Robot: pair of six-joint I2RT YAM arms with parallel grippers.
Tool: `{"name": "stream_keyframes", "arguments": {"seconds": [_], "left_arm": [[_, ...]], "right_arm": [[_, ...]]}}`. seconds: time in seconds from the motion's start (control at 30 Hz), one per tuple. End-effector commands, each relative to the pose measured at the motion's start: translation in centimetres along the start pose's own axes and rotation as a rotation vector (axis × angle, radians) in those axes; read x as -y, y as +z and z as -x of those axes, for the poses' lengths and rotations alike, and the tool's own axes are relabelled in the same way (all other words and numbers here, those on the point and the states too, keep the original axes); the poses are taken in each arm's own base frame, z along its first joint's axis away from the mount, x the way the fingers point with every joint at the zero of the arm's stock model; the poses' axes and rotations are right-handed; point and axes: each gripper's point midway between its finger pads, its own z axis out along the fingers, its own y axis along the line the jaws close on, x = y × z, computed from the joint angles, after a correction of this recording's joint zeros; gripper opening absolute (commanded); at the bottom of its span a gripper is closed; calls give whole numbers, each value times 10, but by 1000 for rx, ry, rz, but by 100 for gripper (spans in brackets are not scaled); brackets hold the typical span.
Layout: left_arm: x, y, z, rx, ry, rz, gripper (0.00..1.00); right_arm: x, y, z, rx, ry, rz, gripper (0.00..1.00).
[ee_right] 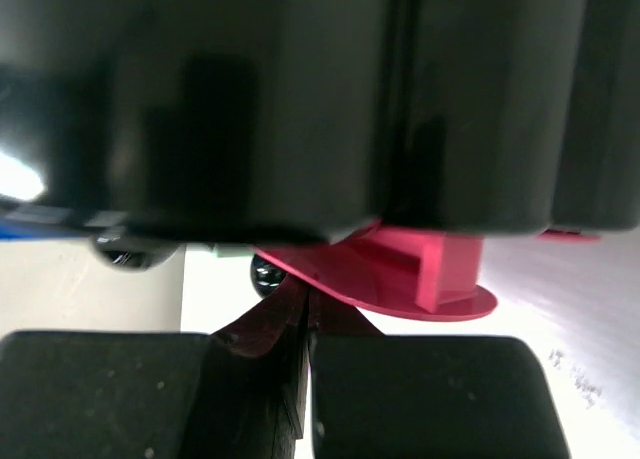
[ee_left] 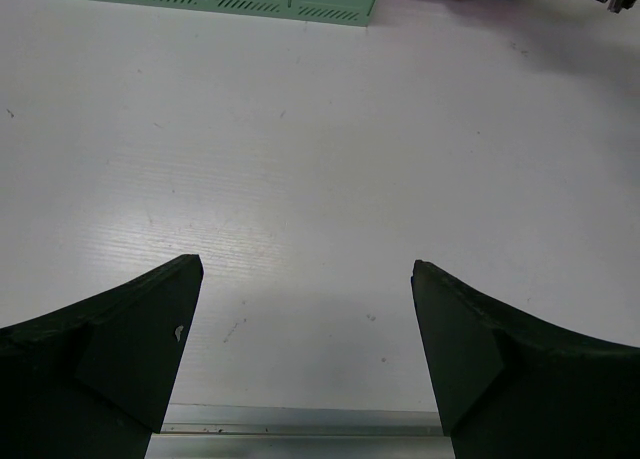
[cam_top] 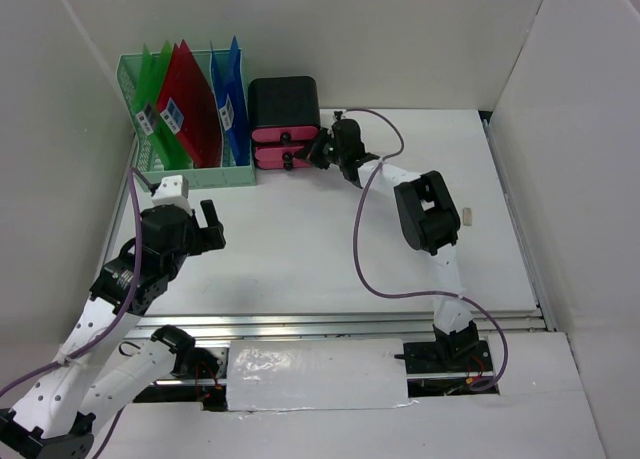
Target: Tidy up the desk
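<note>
Desk (cam_top: 300,259): tidying judged nearly complete.
File rack (cam_top: 190,174) and drawer box (cam_top: 283,104) stood far left and far centre. Left gripper (ee_left: 305,274) hung apart, empty, near left; right gripper (cam_top: 316,151) was together at the pink drawer fronts. A small pale item (cam_top: 467,217) lay loose, right.

Left gripper (ee_left: 306,269) spread wide; right gripper (ee_right: 305,334) pinched closed
</note>
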Motion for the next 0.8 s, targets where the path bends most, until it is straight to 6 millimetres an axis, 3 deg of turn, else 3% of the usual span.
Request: {"name": "stream_keyframes", "arguments": {"seconds": [0.0,0.77], "left_arm": [[2,0,9,36,7,-13,99],[2,2,8,33,7,-7,99]], "right_arm": [[-5,7,19,53,5,1,0],[2,14,33,163,103,26,0]]}}
